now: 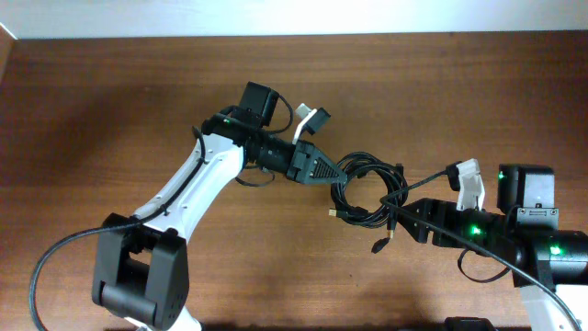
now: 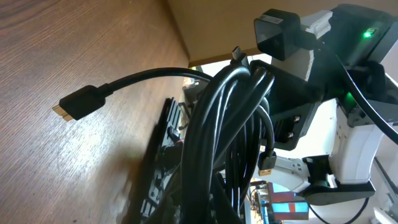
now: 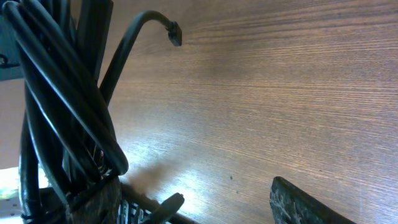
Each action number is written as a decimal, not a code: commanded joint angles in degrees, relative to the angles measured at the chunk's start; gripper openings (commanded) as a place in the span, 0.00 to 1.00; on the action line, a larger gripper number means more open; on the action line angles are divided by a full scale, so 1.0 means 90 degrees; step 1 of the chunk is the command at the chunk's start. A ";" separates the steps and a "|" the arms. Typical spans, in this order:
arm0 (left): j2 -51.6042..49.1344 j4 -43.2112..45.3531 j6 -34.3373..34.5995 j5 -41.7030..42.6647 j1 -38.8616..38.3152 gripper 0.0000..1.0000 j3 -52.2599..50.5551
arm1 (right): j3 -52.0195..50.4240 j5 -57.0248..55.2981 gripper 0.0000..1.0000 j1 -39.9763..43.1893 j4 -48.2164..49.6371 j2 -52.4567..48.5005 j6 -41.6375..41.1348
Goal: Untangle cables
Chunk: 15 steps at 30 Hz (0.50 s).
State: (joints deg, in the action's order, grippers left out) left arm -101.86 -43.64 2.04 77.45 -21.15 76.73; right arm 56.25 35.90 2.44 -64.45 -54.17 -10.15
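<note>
The cables (image 1: 363, 188) are a coiled bundle of thin black cords hanging between the two arms above the brown table. My left gripper (image 1: 322, 170) is shut on the bundle's left side; the left wrist view shows the cables (image 2: 230, 124) rising out of my gripper (image 2: 205, 202). One gold-tipped plug (image 2: 74, 107) sticks out to the left, and another plug (image 2: 267, 165) dangles lower. My right gripper (image 1: 397, 213) stands open at the bundle's right edge. In the right wrist view the cables (image 3: 62, 106) lie against the left finger (image 3: 93, 202), with nothing between the fingers of the gripper (image 3: 193, 190).
Two loose plug ends (image 1: 333, 211) (image 1: 377, 246) hang below the coil. The wooden table (image 1: 110, 110) runs to a pale wall at the back. Both arm bases stand near the front edge.
</note>
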 commanded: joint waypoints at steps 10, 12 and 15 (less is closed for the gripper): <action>0.0168 0.0826 0.0019 0.0520 -0.0432 0.00 0.0148 | 0.0117 0.0850 0.76 0.0024 0.0185 -0.0005 0.0039; 0.0168 0.0823 0.0019 0.0520 -0.0432 0.00 0.0148 | 0.0117 0.0848 0.76 0.0024 0.0155 -0.0005 0.0107; 0.0168 0.0823 0.0019 0.0520 -0.0432 0.00 0.0148 | 0.0117 0.0848 0.76 0.0024 0.0107 -0.0005 0.0124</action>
State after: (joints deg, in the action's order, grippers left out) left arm -101.86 -36.53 2.24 79.33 -24.43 76.73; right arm 56.25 40.99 2.44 -63.26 -54.17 -10.07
